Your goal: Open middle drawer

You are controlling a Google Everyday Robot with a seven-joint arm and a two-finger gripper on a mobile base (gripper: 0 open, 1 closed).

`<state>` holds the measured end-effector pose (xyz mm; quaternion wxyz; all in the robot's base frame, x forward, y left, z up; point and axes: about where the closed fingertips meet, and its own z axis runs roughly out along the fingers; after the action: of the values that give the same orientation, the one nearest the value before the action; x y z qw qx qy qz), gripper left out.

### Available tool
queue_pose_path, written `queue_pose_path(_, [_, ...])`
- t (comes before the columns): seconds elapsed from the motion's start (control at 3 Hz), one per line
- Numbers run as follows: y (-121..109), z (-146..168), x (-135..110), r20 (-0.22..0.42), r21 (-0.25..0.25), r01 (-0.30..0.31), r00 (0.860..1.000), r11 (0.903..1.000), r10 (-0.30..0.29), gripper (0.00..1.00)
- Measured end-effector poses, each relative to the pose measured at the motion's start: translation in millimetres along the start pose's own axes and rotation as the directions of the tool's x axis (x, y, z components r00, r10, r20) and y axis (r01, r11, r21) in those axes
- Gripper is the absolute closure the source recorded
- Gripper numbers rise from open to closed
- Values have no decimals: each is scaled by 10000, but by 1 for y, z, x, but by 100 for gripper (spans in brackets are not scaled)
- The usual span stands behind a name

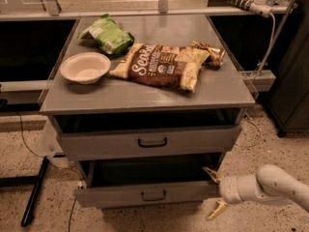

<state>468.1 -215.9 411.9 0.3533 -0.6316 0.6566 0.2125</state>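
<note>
The middle drawer (120, 196) is a grey flat front with a small black bar handle (153, 195). It is pulled out partway, and its dark interior shows above the front. My gripper (215, 192) is at the right end of this drawer's front. It is open, with one tan finger (211, 173) above the front's top edge and the other below its bottom edge. The white arm reaches in from the lower right. The drawer above (96, 144) stands slightly out, with its own black handle.
On the cabinet top (227, 91) lie a white bowl (85, 67), a green bag (107, 34), a brown chip bag (161, 65) and a small snack pack (210, 52). A black pole (35, 192) leans at the lower left. A cable hangs at the right.
</note>
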Motion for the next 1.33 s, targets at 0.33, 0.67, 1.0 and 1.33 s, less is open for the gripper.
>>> queue_pose_path(0.33, [-1,-1,-3,0,0,1,10000,10000,-1,18])
queue_pose_path(0.67, [-1,-1,-4,0,0,1,10000,10000,-1,42])
queue_pose_path(1.0, [-1,-4,-8,2,-1,0,10000,10000,0,65])
queue_pose_path(1.33, [-1,-7,-11,35,-10,-2,10000,10000,2,88])
